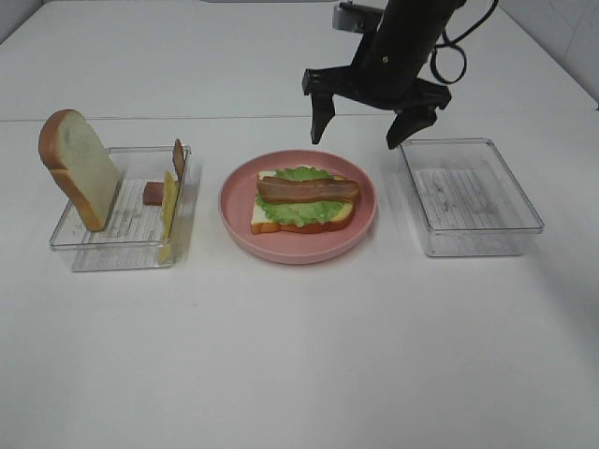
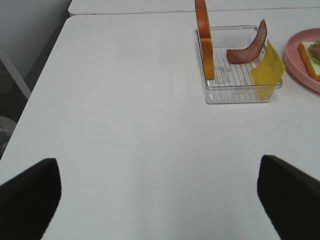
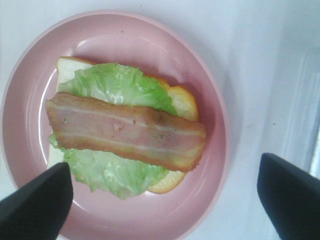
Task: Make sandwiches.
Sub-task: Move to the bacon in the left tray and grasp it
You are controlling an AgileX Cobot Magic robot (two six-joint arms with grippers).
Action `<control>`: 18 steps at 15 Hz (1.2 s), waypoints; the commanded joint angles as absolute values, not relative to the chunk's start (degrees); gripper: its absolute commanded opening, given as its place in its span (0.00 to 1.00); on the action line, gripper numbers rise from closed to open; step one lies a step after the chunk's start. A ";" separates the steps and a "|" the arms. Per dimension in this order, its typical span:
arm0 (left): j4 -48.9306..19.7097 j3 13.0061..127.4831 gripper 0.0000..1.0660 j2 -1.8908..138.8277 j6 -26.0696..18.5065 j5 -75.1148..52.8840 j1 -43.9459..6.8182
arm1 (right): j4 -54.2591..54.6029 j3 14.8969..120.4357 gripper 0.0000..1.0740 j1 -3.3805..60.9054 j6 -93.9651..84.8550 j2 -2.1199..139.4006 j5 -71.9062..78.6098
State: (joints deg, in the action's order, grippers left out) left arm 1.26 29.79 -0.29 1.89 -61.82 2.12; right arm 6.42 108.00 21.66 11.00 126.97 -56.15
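Note:
On the pink plate (image 1: 234,210) lies a half-built sandwich: a white bread slice (image 1: 301,220), green lettuce (image 1: 298,210) and a reddish-brown meat strip (image 1: 309,190) on top; it also fills the right wrist view (image 3: 125,130). My right gripper (image 1: 367,129) hangs open and empty above the plate's far right rim. In the left clear tray (image 1: 122,238) stand a bread slice (image 1: 80,168), a meat strip (image 1: 178,157) and a yellow cheese square (image 1: 168,210). My left gripper (image 2: 160,192) is open over bare table, well short of that tray (image 2: 240,92).
An empty clear tray (image 1: 473,196) stands right of the plate. The white table (image 1: 299,355) has a seam line running across behind the trays. The table's left edge shows in the left wrist view (image 2: 47,65).

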 commanded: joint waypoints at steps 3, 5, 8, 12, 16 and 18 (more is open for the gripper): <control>1.60 29.62 0.96 -1.15 1.78 -61.59 1.95 | -0.92 108.23 0.90 21.20 13.87 121.35 -64.29; 1.60 29.62 0.96 -1.15 1.78 -61.59 1.95 | -4.81 110.18 0.89 17.07 15.18 121.01 -73.11; 1.60 29.62 0.96 -1.15 1.78 -61.59 1.95 | -5.16 110.92 0.89 11.29 14.09 120.89 -76.15; 1.60 29.62 0.96 -1.15 1.72 -61.59 1.95 | -3.04 110.70 0.89 5.67 9.05 120.89 -76.15; 1.72 29.62 0.96 -1.15 1.72 -61.59 1.95 | -3.09 110.70 0.89 2.52 5.79 119.46 -76.15; 1.72 29.62 0.96 -1.15 1.72 -61.59 1.95 | -2.86 109.03 0.89 2.46 4.93 117.69 -76.15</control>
